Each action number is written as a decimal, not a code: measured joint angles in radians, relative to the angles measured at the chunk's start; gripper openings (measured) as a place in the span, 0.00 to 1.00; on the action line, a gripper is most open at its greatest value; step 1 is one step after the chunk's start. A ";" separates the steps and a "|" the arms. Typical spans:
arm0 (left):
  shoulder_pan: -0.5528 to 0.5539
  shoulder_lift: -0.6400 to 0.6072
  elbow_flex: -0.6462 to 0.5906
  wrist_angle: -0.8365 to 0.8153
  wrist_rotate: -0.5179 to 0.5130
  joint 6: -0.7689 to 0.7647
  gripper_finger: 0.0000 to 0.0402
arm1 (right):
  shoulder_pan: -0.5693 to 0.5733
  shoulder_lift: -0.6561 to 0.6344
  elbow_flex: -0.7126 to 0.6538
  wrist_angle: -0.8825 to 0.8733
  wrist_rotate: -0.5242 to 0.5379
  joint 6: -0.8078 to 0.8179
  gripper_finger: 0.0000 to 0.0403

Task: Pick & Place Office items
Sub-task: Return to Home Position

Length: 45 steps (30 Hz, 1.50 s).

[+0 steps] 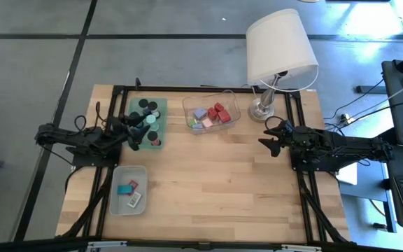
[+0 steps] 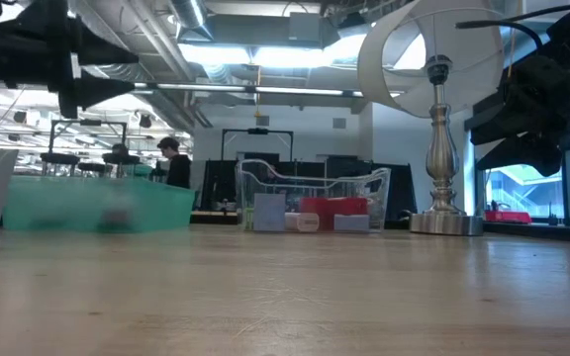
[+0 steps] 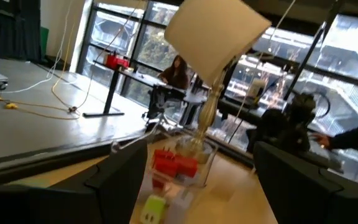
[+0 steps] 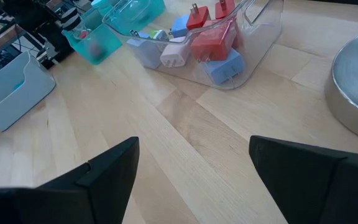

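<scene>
Overhead and wrist views of the wooden table (image 1: pixel 208 182) with the office items sorted into three bins. The left gripper (image 1: pixel 138 131) hangs over the left side of the green bin (image 1: pixel 161 105). Its fingers (image 3: pixel 120 183) are spread wide in the left wrist view, with nothing between them. The right gripper (image 1: pixel 268 133) sits over bare wood just beside the lamp base (image 1: pixel 262 110). Its fingers (image 4: pixel 104 171) are likewise wide apart and hold nothing. The green bin, at the far left of the table, contains several black-capped pieces (image 1: pixel 148 109) and one reddish piece (image 1: pixel 156 142). The clear bin (image 1: pixel 233 98) stands between the green bin and the white-shaded lamp (image 1: pixel 278 45). It holds the charger adapters (image 1: pixel 213 115). The right wrist view shows a red adapter (image 4: pixel 210 40), a lilac-blue adapter (image 4: pixel 225 65) and a white adapter (image 4: pixel 176 56) with their prongs showing. The grey bin (image 1: pixel 117 206), at the near left, holds a teal block (image 1: pixel 124 189), a small red piece (image 1: pixel 133 185) and a flat labelled rectangle (image 1: pixel 136 201). In the low view, a person (image 2: pixel 176 163) stands in the room beyond the table.
</scene>
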<state>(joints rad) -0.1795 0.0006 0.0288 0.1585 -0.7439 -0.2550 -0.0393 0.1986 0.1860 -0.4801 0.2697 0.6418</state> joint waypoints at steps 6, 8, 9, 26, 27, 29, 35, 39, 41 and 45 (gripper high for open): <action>0.000 0.000 -0.020 -0.088 0.003 -0.007 0.72 | 0.000 0.000 0.000 0.000 0.001 0.000 0.76; 0.000 0.002 -0.020 -0.084 0.002 0.013 0.72 | 0.000 0.000 0.000 0.000 0.001 0.000 0.76; 0.000 0.002 -0.020 -0.084 0.002 0.023 0.72 | 0.000 0.000 0.000 0.000 0.002 0.000 0.76; 0.000 0.003 -0.020 -0.084 0.004 0.033 0.72 | 0.000 0.000 0.000 0.000 0.003 0.000 0.76; 0.000 0.003 -0.020 -0.084 0.004 0.033 0.72 | 0.000 0.000 0.000 0.000 0.003 0.000 0.76; 0.000 0.003 -0.020 -0.084 0.004 0.033 0.72 | 0.000 0.000 0.000 0.000 0.003 0.000 0.76; 0.000 0.003 -0.020 -0.084 0.004 0.033 0.72 | 0.000 -0.002 0.000 0.000 0.003 0.000 0.76; 0.000 0.003 -0.020 -0.084 0.004 0.033 0.72 | 0.000 -0.017 0.000 -0.002 0.003 0.000 0.76; 0.000 0.003 -0.020 -0.084 0.004 0.033 0.72 | 0.000 -0.032 0.000 0.000 0.002 0.001 0.76; 0.000 0.003 -0.020 -0.084 0.004 0.033 0.72 | 0.000 -0.073 0.000 0.001 0.003 -0.032 0.76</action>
<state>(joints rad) -0.1795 0.0032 0.0090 0.0742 -0.7395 -0.2222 -0.0395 0.1257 0.1860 -0.4792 0.2724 0.6095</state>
